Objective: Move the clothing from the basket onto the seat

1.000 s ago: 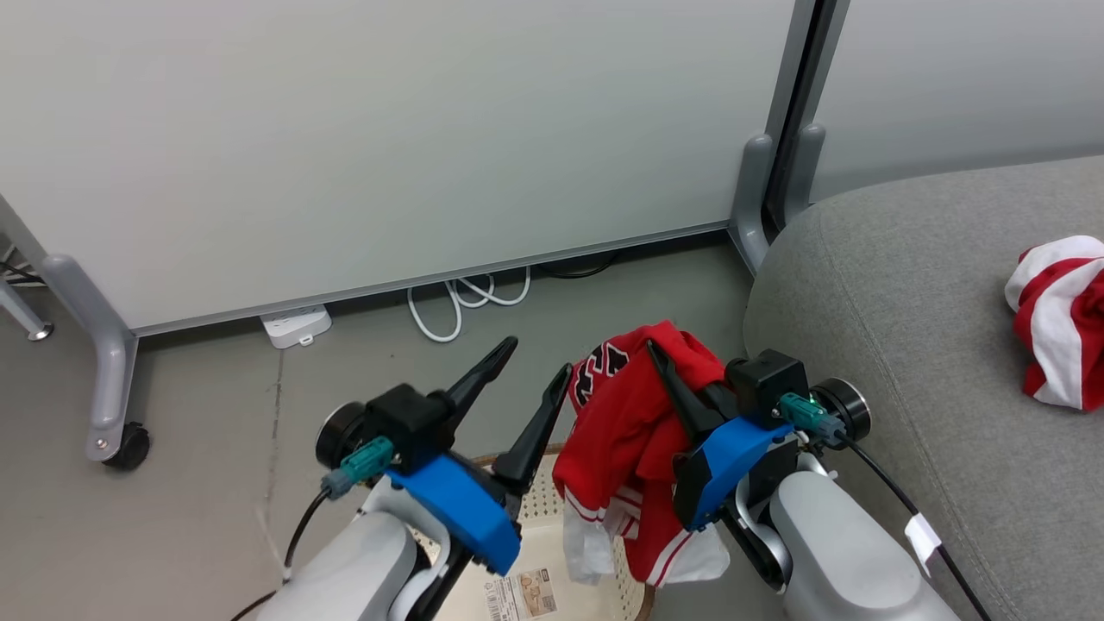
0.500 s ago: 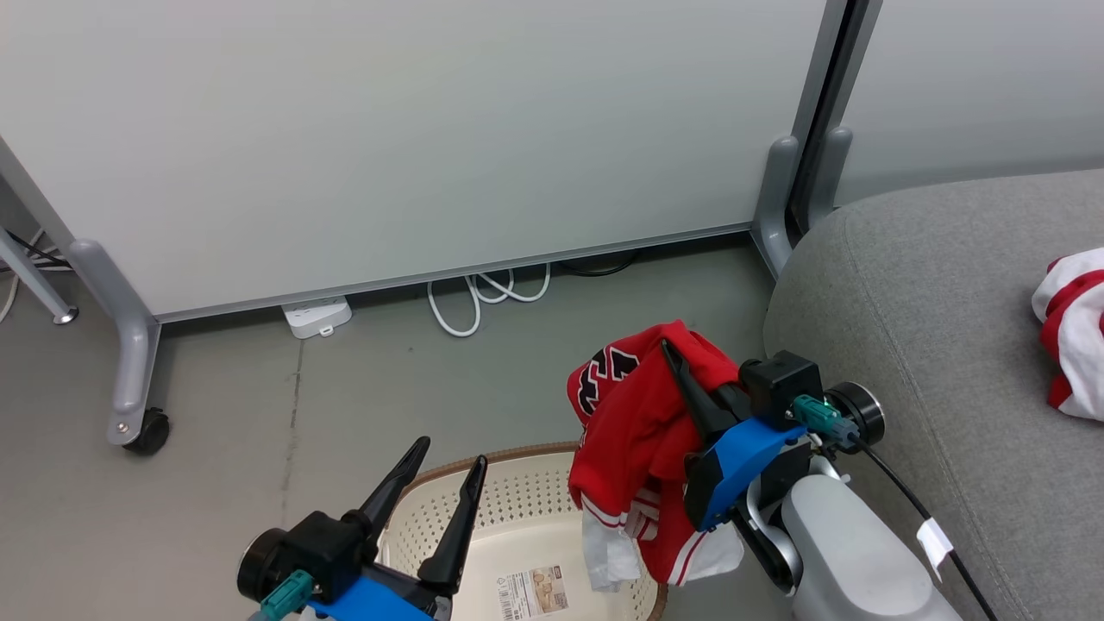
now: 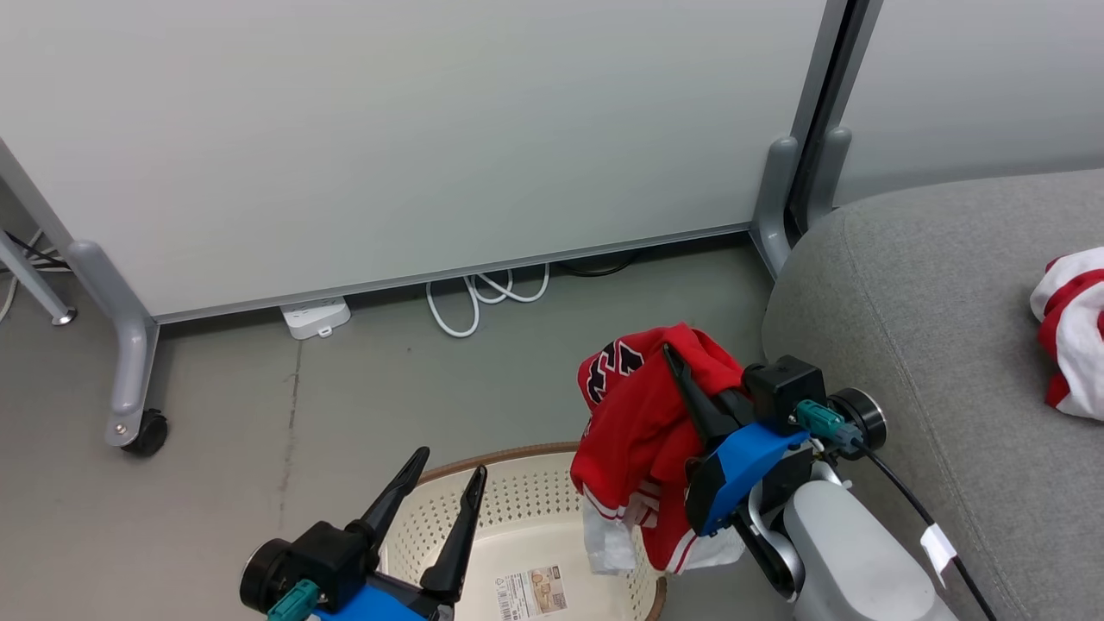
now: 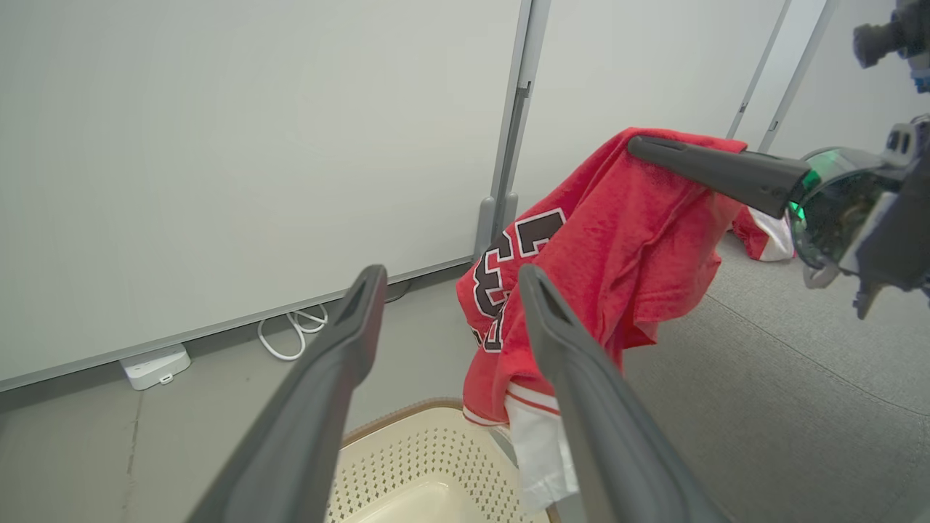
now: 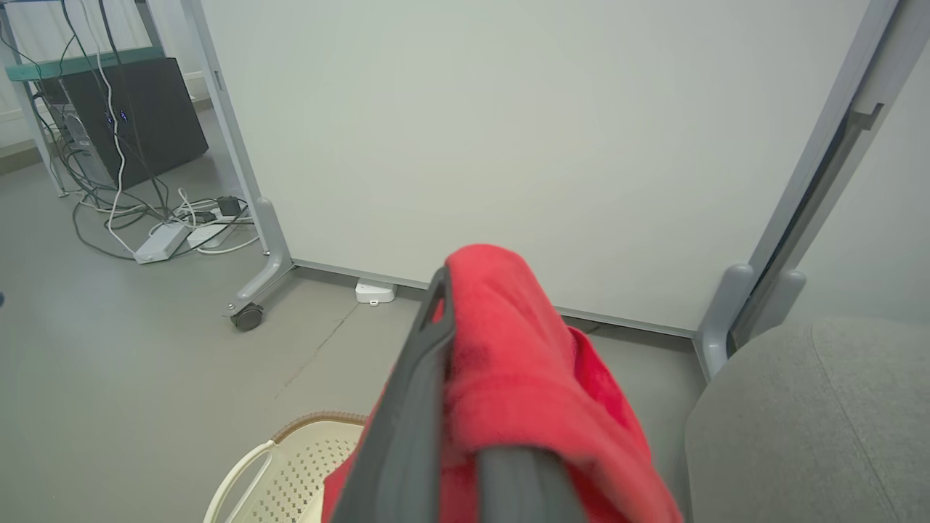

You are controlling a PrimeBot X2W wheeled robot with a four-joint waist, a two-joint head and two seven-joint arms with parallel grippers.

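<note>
My right gripper (image 3: 677, 366) is shut on a red jersey (image 3: 642, 423) with a black-and-white number. The jersey hangs above the right rim of the cream basket (image 3: 517, 500), its white hem dangling just inside. In the left wrist view the jersey (image 4: 596, 261) drapes off my right gripper's dark finger (image 4: 712, 171); in the right wrist view red cloth (image 5: 523, 378) covers my right gripper (image 5: 465, 305). My left gripper (image 3: 448, 466) is open and empty over the basket's near left side. Another red-and-white garment (image 3: 1069, 336) lies on the grey seat (image 3: 906, 302) at the right.
Pale wheeled partition panels (image 3: 388, 129) stand behind. A white power strip (image 3: 315, 316) and looped white cable (image 3: 483, 297) lie on the grey floor at their foot. A caster (image 3: 142, 431) is at left. More cables and a dark box (image 5: 123, 109) sit far left.
My left arm has dropped back and to the lower left, away from the jersey, baring the basket. The camera shifted slightly. My right gripper still holds the jersey in about the same place.
</note>
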